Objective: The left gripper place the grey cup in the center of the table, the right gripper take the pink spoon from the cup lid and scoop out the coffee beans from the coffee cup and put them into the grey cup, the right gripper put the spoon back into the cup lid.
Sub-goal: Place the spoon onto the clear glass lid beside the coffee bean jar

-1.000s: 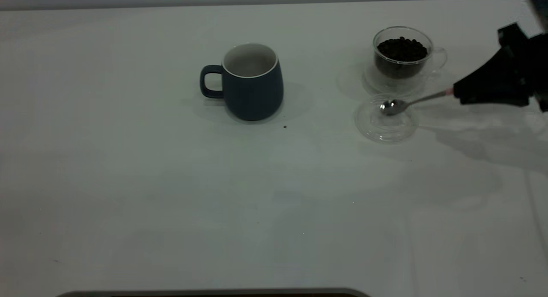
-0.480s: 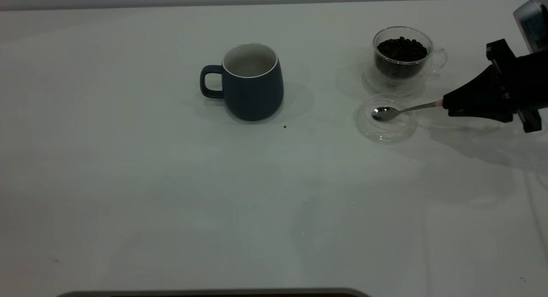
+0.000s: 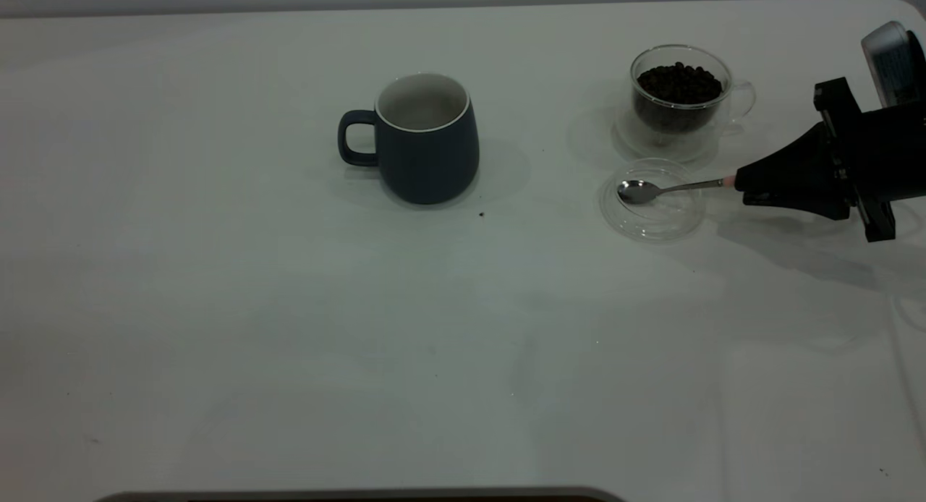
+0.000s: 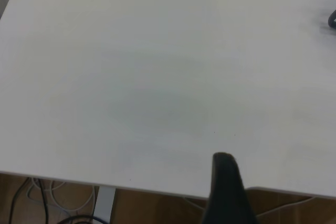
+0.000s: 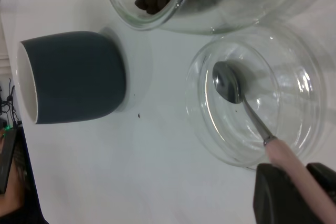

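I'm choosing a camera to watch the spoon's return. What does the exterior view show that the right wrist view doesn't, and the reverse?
Only the exterior view shows the grey cup's handle, the whole coffee cup, and the table's open spread. The right wrist view shows more of the pink handle between the right tool's fingers. Both show the pink spoon with its bowl in the cup lid, plus the coffee beans.

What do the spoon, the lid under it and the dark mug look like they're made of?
The pink spoon: shiny metal bowl and neck that mirror the light, with a matte pale pink handle, probably plastic or coated. The cup lid: clear glass or plastic, since the table shows through. The grey cup: likely ceramic, matte blue-grey outside, white inside.
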### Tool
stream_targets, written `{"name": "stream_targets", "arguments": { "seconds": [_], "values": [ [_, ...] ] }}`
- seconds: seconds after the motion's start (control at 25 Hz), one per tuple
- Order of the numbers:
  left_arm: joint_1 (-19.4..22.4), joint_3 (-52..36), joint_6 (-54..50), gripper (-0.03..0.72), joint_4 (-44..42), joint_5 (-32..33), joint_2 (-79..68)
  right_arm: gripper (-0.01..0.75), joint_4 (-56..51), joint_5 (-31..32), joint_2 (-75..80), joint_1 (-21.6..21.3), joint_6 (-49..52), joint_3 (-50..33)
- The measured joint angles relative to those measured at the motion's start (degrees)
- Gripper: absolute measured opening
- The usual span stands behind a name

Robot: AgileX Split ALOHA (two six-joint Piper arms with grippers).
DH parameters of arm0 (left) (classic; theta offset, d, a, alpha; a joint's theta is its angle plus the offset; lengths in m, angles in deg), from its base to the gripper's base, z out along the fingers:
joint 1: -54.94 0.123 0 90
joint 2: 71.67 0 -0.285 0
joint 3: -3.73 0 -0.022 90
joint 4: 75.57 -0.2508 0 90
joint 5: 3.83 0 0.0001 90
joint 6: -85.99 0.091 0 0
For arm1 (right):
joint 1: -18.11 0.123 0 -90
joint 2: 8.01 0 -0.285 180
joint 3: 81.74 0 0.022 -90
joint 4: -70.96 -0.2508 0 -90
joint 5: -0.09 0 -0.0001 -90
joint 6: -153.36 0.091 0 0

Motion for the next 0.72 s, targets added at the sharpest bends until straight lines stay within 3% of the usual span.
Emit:
{"name": "stream_targets", "arguments": {
  "seconds": [0.16,0.48,0.72],
  "values": [
    [0.0,0.0,0.0,0.569,0.0,0.0,0.0,0.122,0.2,-0.2,0.1,0.0,0.0,0.0],
    [0.0,0.0,0.0,0.569,0.0,0.0,0.0,0.276,1.1,-3.9,0.4,0.1,-1.1,0.0],
    [0.0,0.0,0.0,0.569,0.0,0.0,0.0,0.332,1.3,-5.0,0.5,0.1,-2.6,0.0]
  ]
}}
